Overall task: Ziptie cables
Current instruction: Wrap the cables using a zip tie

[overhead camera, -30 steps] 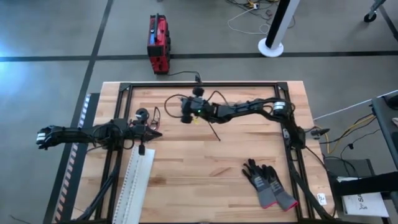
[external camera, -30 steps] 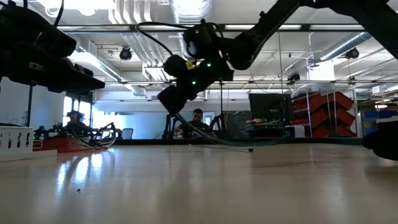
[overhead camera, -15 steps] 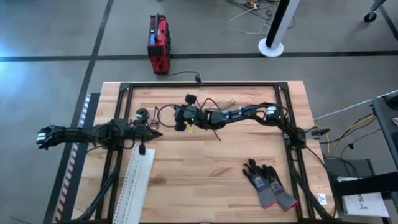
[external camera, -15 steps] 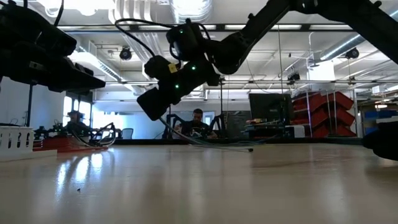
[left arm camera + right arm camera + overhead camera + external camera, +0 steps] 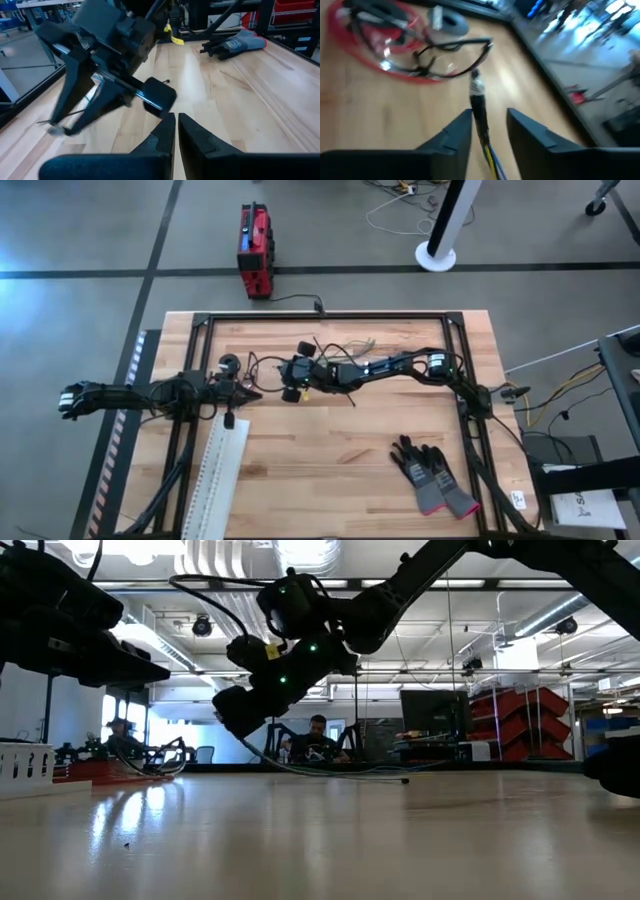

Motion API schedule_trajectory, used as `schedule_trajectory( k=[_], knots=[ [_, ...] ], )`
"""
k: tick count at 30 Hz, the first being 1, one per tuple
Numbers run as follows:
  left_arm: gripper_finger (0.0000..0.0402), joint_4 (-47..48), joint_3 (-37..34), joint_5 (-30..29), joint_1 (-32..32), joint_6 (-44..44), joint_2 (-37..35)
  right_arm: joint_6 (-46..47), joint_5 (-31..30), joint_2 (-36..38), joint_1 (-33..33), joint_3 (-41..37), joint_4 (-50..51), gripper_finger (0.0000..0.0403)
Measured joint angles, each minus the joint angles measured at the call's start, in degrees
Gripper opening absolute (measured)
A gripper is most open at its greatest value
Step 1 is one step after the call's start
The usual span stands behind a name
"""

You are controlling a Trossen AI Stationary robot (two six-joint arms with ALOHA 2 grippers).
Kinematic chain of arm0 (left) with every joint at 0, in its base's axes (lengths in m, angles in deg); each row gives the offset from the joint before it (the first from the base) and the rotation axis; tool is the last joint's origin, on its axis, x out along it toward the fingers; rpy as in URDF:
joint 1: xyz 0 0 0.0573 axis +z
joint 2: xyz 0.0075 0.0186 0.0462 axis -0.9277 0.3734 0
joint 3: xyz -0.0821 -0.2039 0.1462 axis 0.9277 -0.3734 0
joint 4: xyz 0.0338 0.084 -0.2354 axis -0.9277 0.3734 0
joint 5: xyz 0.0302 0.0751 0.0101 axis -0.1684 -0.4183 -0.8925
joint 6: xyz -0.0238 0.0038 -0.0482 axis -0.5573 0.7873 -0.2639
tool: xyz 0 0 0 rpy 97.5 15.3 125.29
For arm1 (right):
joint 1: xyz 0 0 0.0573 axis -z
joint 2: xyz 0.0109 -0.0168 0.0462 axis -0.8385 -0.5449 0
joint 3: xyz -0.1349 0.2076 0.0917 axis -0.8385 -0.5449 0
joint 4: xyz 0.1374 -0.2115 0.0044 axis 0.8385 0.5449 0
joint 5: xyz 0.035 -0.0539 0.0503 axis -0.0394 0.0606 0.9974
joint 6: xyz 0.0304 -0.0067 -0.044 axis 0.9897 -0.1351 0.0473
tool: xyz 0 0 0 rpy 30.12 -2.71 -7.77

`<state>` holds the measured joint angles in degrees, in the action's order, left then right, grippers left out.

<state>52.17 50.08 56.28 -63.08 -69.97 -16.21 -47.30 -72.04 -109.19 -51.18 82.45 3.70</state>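
Right gripper (image 5: 291, 380) held near table (image 5: 330, 480) far edge, fingers apart, cable end (image 5: 479, 107) between them. Remaining cables (image 5: 262, 363) lie toward left edge, beside closed left gripper (image 5: 250, 393).

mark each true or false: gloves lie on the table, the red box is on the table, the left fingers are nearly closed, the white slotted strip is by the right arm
1. A pair of gloves lies on the table: true.
2. The red box is on the table: false, it stands on the floor beyond it.
3. The left gripper's fingers are nearly closed: true, only a thin gap shows.
4. The white slotted strip lies by the right arm: false, it lies on the left arm's side.
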Motion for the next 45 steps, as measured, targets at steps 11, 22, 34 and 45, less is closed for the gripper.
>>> schedule_trajectory(
  k=[11, 22, 34, 45],
  knots=[
    [0.0004, -0.2, 0.0, 0.0, 0.0, 0.0, 0.2, -3.1, 4.9, 18.9, -3.7, -10.0, 18.8, 0.0207],
    [0.0004, -0.3, 0.0, 0.0, 0.0, 0.0, 0.6, 9.0, 2.3, 41.0, -8.8, -39.7, 15.1, 0.0182],
    [0.0004, -0.4, 0.0, 0.0, 0.0, 0.0, 0.6, 1.6, 0.2, 42.8, -10.9, -65.8, -17.9, 0.0146],
    [0.0004, -0.6, 0.0, 0.0, 0.0, 0.0, 0.7, -4.3, 0.9, 42.8, -8.8, -67.3, -22.1, 0.012]
  ],
)
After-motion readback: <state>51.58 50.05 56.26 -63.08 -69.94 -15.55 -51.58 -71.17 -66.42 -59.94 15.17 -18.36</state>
